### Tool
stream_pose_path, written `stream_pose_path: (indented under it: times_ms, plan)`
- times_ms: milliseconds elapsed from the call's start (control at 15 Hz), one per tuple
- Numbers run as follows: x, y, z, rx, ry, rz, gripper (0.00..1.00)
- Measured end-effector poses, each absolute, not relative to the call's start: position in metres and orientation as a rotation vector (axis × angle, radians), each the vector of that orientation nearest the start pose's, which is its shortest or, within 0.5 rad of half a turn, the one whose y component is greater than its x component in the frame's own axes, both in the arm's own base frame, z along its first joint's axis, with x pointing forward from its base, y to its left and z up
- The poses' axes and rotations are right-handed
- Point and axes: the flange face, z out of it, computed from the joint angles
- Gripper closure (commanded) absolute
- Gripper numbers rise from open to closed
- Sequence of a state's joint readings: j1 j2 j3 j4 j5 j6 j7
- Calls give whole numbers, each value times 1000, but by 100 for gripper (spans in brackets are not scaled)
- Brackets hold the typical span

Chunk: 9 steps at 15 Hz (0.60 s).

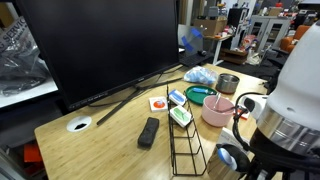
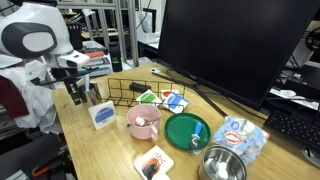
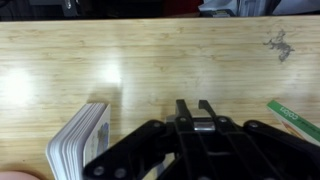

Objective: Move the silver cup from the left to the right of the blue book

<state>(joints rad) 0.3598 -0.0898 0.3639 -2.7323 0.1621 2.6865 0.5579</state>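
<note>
My hand point(image 2: 77, 96) is closed on the rim of the short shiny silver metal cup point(image 2: 222, 165).

I see a wide steel bowl cut off by the bottom edge in an exterior view. In the wrist view, 2 things run out of frame: the stack of cards point(image 3: 80, 142) and a green strip point(image 3: 296, 118) with "colors" printed on it.
</note>
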Motion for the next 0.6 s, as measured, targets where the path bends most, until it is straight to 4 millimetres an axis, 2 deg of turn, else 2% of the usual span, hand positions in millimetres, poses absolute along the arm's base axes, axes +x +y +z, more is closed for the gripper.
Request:
stream_pose_path:
  times_ms: [333,600]
  plan:
    - [298,240,280,-3118,22,-35,96]
    - [315,222,327,-3100,189,-217,96]
